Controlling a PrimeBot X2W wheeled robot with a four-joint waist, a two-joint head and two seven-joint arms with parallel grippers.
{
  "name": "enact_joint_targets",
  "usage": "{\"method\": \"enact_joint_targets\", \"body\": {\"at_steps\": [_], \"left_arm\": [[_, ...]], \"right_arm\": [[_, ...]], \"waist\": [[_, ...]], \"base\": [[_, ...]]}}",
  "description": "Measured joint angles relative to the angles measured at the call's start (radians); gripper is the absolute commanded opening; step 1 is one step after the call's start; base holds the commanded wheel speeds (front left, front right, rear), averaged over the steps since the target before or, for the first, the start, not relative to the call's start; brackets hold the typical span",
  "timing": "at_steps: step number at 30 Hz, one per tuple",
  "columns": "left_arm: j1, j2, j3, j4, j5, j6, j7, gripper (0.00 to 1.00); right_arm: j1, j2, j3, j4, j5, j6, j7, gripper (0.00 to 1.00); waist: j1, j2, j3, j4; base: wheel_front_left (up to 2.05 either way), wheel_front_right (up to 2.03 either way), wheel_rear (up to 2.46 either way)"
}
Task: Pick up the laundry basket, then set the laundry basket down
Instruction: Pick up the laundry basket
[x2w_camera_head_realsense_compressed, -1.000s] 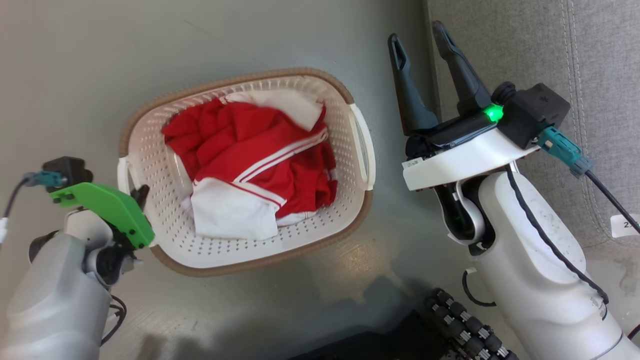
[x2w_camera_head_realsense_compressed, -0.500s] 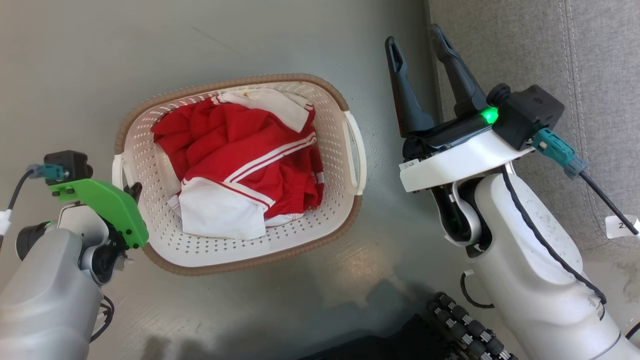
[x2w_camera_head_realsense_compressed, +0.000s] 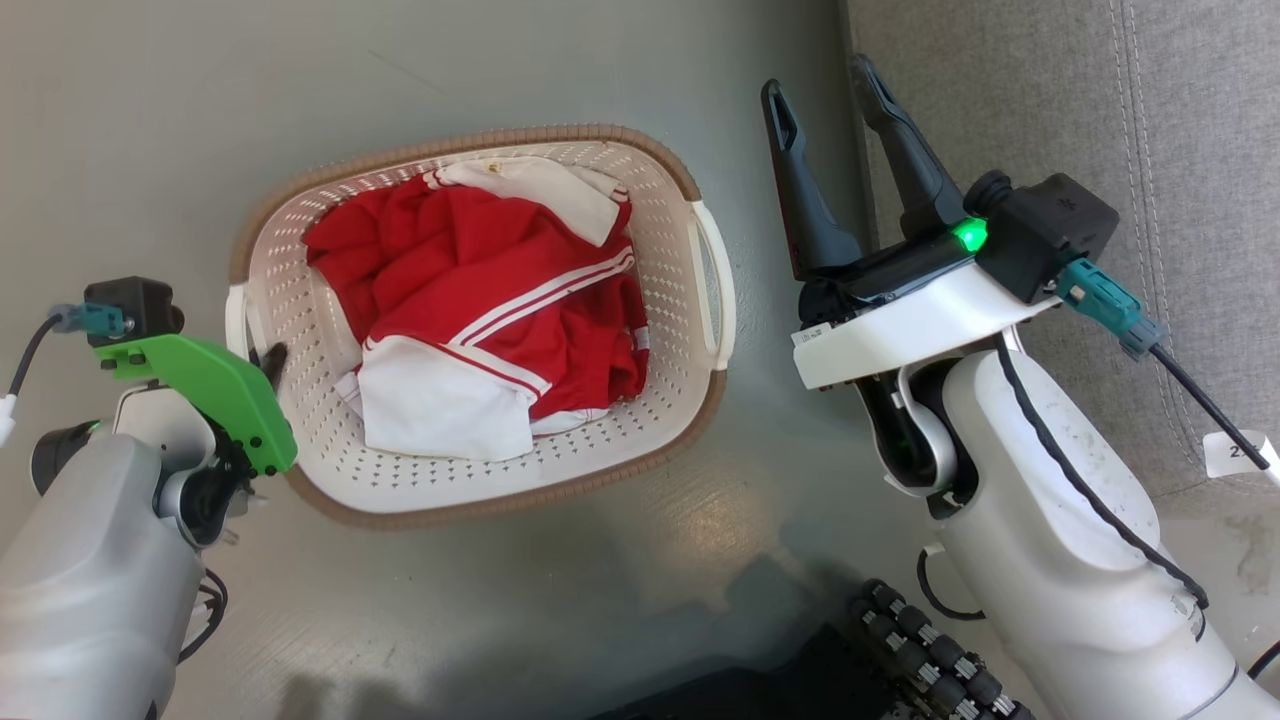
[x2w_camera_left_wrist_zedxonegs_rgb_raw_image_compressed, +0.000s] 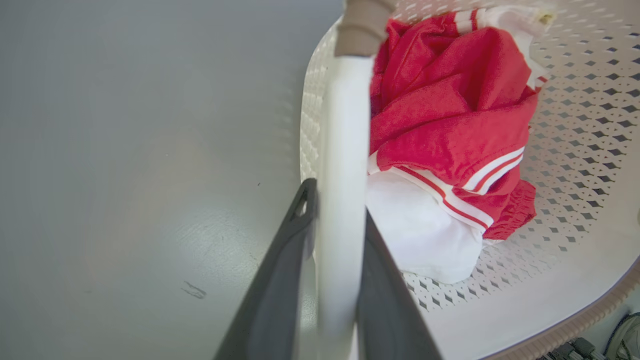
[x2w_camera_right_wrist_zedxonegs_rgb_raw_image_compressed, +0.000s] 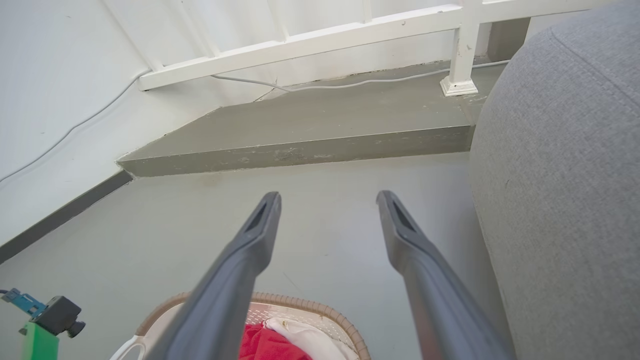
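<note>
Head: basket mid-frame against the grey floor, red-and-white clothes inside. Left gripper at its left handle. Right gripper beside the basket's right side, fingers apart, holding nothing.
Left wrist: both fingers astride the left handle.
Right wrist: fingers spread over the floor, sofa alongside.

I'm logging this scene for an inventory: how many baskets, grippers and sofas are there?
Basket: 1
Grippers: 2 (left gripper, right gripper)
Sofa: 1
Total: 4
</note>
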Motion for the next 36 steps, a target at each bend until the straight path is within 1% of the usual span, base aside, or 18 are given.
{"method": "enact_joint_targets", "body": {"at_steps": [1, 10, 16, 23, 30, 36], "left_arm": [[-0.002, 0.000, -0.002, -0.001, -0.003, -0.001, 0.000, 1.00], [-0.016, -0.001, -0.033, 0.004, -0.027, -0.002, -0.016, 1.00], [-0.016, -0.001, -0.058, 0.016, -0.030, -0.002, -0.063, 1.00], [-0.011, -0.001, -0.087, 0.013, -0.028, -0.002, -0.154, 1.00], [0.023, -0.007, -0.105, -0.020, -0.029, -0.002, -0.241, 1.00], [0.042, -0.002, -0.122, -0.076, -0.026, -0.002, -0.353, 1.00]], "right_arm": [[0.000, 0.000, 0.001, 0.000, 0.000, 0.000, 0.000, 1.00], [-0.014, 0.000, 0.000, 0.011, 0.001, -0.001, 0.000, 1.00], [-0.015, 0.000, -0.001, 0.027, 0.010, 0.000, 0.000, 1.00], [-0.015, 0.000, -0.018, 0.058, 0.028, 0.004, 0.000, 1.00], [-0.006, 0.000, -0.051, 0.091, 0.030, 0.024, 0.000, 1.00], [0.014, 0.000, -0.085, 0.112, 0.030, 0.044, 0.000, 1.00]], "waist": [[0.0000, 0.0000, 0.000, -0.001], [0.0000, 0.0000, -0.008, 0.001], [0.0000, 0.0000, -0.039, 0.007], [0.0000, 0.0000, -0.107, 0.016], [0.0000, 0.0000, -0.195, 0.030], [0.0000, 0.0000, -0.277, 0.048]], "base": [[0.00, 0.00, 0.00], [0.00, 0.00, 0.00], [0.00, 0.00, 0.00], [0.00, 0.00, 0.00], [0.00, 0.00, 0.00], [0.00, 0.00, 0.00]]}}
